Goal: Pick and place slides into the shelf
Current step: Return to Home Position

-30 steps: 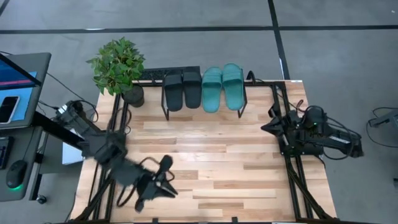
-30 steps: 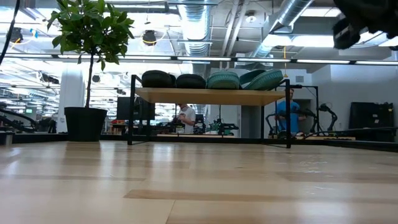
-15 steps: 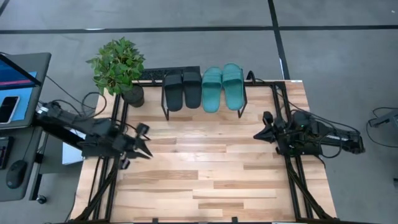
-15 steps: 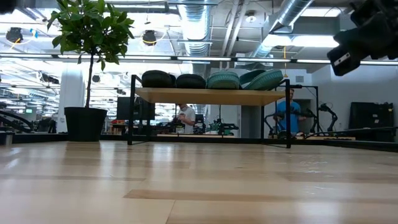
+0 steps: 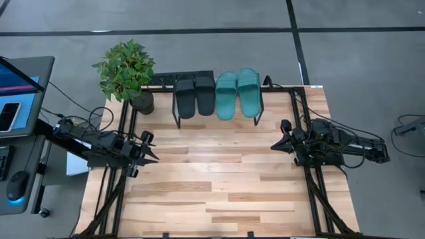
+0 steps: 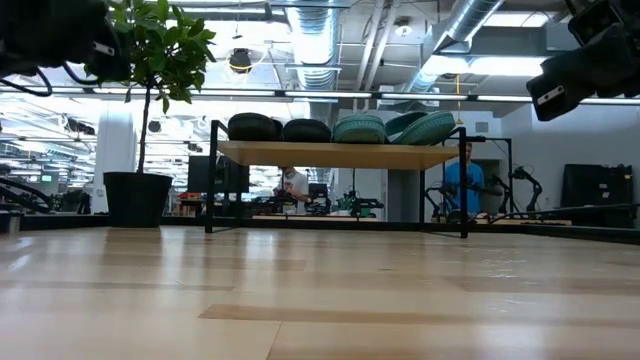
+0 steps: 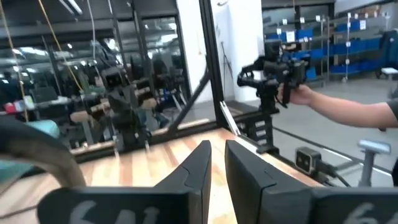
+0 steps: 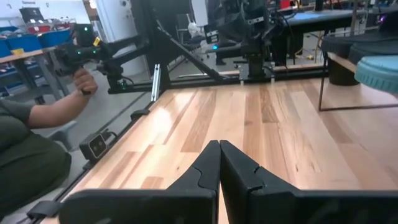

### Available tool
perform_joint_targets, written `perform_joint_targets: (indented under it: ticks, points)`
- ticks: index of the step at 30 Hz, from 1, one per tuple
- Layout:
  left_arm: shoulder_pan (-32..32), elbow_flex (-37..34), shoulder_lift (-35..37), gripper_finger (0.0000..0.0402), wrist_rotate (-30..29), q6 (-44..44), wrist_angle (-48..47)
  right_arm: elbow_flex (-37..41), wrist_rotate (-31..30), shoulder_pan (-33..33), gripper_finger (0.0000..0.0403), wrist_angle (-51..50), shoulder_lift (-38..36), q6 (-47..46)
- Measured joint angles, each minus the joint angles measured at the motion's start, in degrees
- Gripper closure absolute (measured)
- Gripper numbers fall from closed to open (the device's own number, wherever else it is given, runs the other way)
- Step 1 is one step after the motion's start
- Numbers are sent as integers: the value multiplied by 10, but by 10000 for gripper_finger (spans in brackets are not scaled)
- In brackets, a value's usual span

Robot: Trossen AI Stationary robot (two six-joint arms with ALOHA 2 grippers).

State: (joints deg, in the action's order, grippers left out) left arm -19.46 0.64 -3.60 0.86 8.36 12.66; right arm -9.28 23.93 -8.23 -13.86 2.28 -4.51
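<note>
Two black slides point(image 5: 194, 96) and two teal slides point(image 5: 237, 93) lie side by side, soles down, on top of the shelf point(image 6: 340, 154) at the table's far edge. In the low view the black pair point(image 6: 278, 128) and the teal pair point(image 6: 390, 128) rest on its plank. My left gripper point(image 5: 155, 159) hovers at the table's left edge, pointing level across the table. It is shut to a thin slit point(image 7: 217, 152) and holds nothing. My right gripper point(image 5: 273, 145) hovers at the right edge, facing it, shut point(image 8: 219, 146) and holding nothing.
A potted plant point(image 5: 126, 70) stands at the far left corner beside the shelf. Black frame rails point(image 5: 312, 179) run along both table sides. A person's arm point(image 7: 348, 112) holding a device point(image 7: 273, 68) shows beyond the table. A desk with a screen point(image 5: 20, 86) stands left of it.
My left gripper has swung from the near-left part of the table back toward the left edge and farther from the near edge, sinking and levelling out. My right gripper sank a little early on, then kept still. The slides have not moved.
</note>
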Motion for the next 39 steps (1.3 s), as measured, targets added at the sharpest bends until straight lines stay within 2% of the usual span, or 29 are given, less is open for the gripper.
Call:
perform_joint_targets:
  ticks: [6, 10, 13, 17, 20, 39]
  points:
    - [0, 0, -1, 365, -3, 18, -9, 0, 0, 0, 403, -8, 0, 0]
    - [0, 0, -1, 365, -41, 27, -26, 0, 0, 0, 403, -8, 0, 0]
    - [0, 0, -1, 365, -84, -1, -46, 0, 0, 0, 403, -8, 0, 0]
    - [0, -1, -2, 365, -111, -71, -93, 0, 0, 0, 403, -8, 0, 0]
    - [0, -1, -8, 365, -107, -91, -92, 0, 0, 0, 403, -8, 0, 0]
    - [0, -1, -9, 365, -103, -83, -94, -1, 0, 0, 403, -9, 0, 0]
